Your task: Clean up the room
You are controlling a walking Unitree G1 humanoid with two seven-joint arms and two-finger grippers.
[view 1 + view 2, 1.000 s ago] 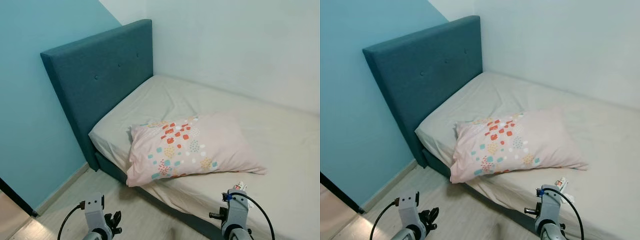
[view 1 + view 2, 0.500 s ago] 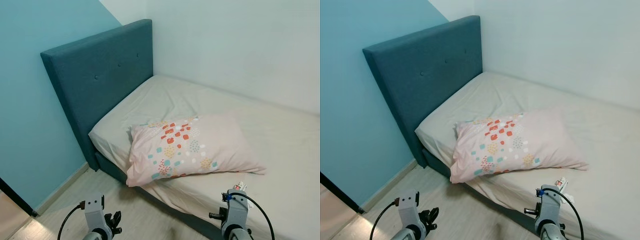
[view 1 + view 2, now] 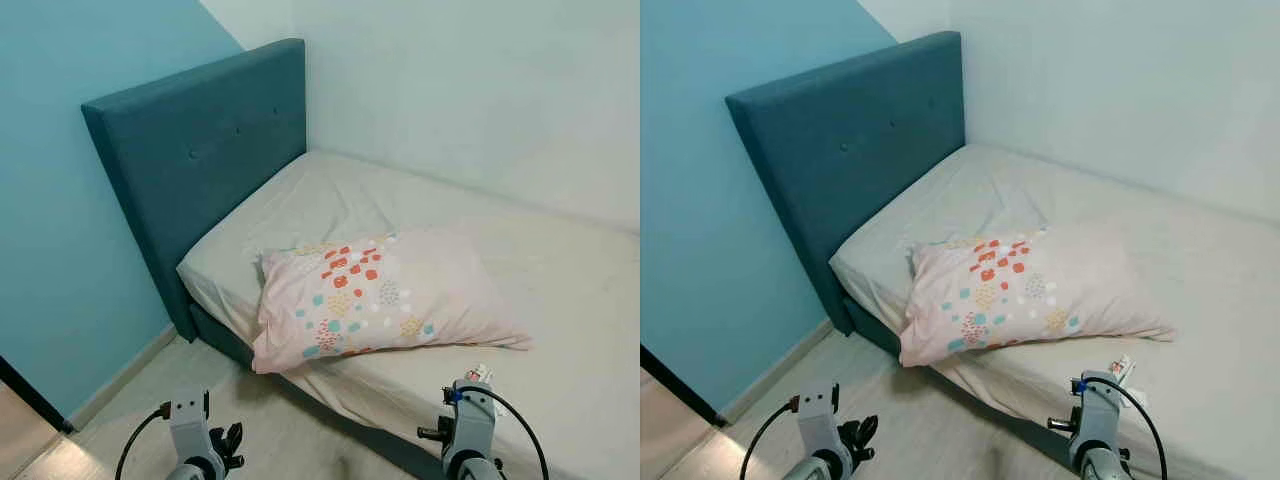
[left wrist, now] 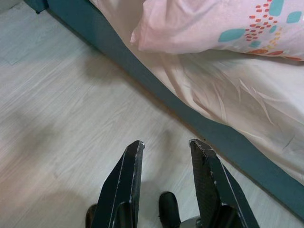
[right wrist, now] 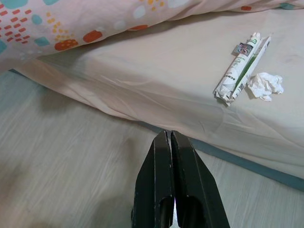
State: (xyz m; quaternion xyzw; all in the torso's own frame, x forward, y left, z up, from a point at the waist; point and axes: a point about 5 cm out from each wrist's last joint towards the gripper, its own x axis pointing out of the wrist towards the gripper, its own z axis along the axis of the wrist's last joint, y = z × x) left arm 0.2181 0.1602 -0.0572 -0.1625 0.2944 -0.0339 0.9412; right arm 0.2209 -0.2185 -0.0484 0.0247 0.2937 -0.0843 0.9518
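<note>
Left claw [image 4: 164,147] parted, right claw [image 5: 171,137] closed empty, scene unchanged from earlier

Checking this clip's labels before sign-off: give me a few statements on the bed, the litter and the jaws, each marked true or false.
1. The patterned pillow lies on the bed. True.
2. A squeezed tube and a crumpled tissue lie on the floor. False: they lie on the sheet near the bed's edge.
3. The right gripper has its jaws together, holding nothing. True.
4. The left gripper grips the pillow. False: its jaws are apart, over the floor.
5. The headboard is red. False: blue.
</note>
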